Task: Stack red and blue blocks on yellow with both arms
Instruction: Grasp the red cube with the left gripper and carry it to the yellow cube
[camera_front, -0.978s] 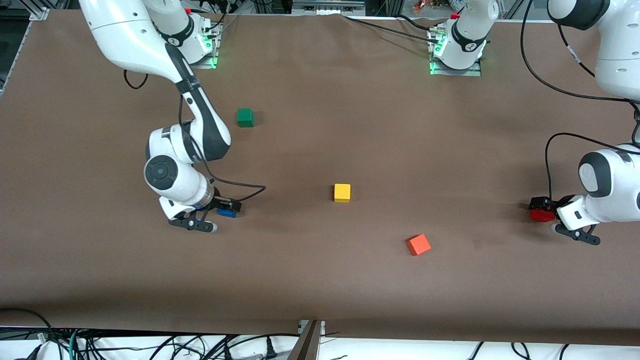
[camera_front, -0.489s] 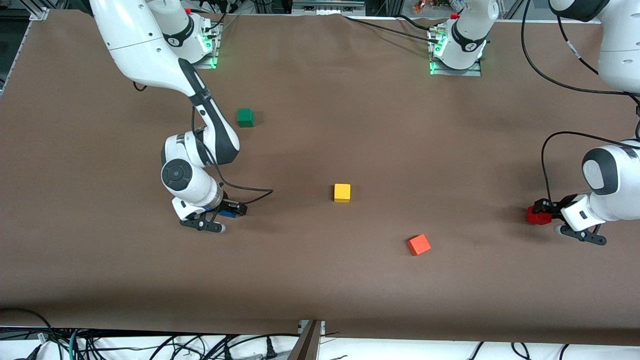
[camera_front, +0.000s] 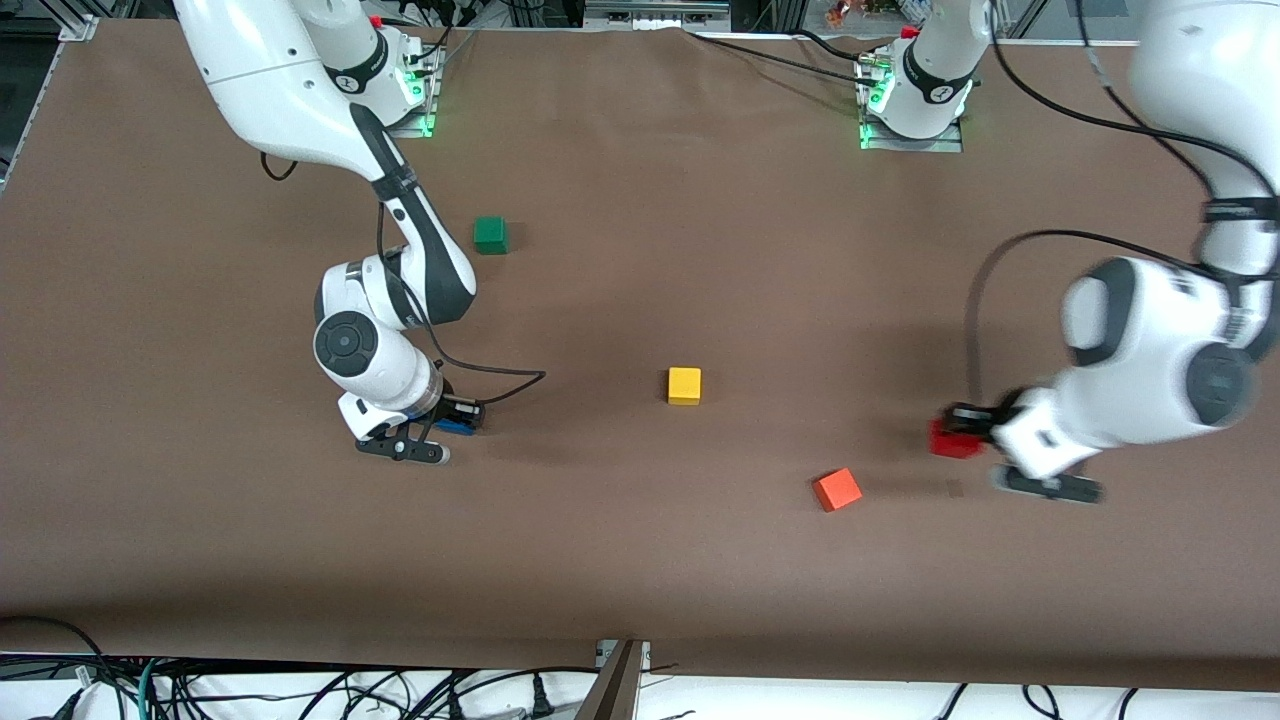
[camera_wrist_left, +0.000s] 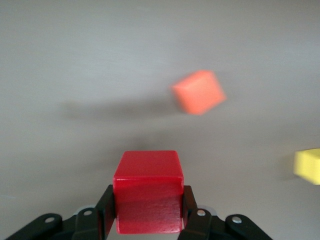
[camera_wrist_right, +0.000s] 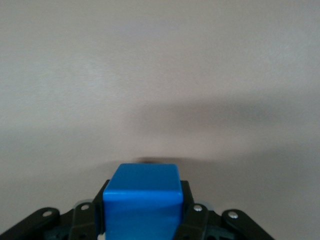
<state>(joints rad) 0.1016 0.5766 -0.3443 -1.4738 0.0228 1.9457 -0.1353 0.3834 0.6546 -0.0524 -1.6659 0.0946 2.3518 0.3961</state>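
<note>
**Colleague:** What do your two hands hold at this moment?

**Me:** My left gripper (camera_wrist_left: 146, 220) is pinching the red block (camera_wrist_left: 148, 197) on two facing sides, and it hangs over the table (camera_front: 640, 560) toward the left arm's end, near the orange cube (camera_front: 837, 490). My right gripper (camera_wrist_right: 142, 222) is pinching the blue block (camera_wrist_right: 142, 202) in the same way, low over the table toward the right arm's end. Whether the blue block is off the surface, I cannot tell.

**Colleague:** And the yellow one?

**Me:** The yellow cube (camera_front: 684, 385) sits free in the middle of the table, between my two hands, with nothing on it. The green cube (camera_front: 490, 234) is farther from the front camera and I leave it alone.

**Colleague:** How do these blocks handle, do you think?

**Me:** I judge them light and stiff, with matte faces, so they should not slide between my pads. The flat sides are the good place to hold, low enough that the bottom face is free for placing.

**Colleague:** Any risk?

**Me:** The yellow cube is also light, I believe. If I place a block not centered, I can push it away or tip the stack.
</note>
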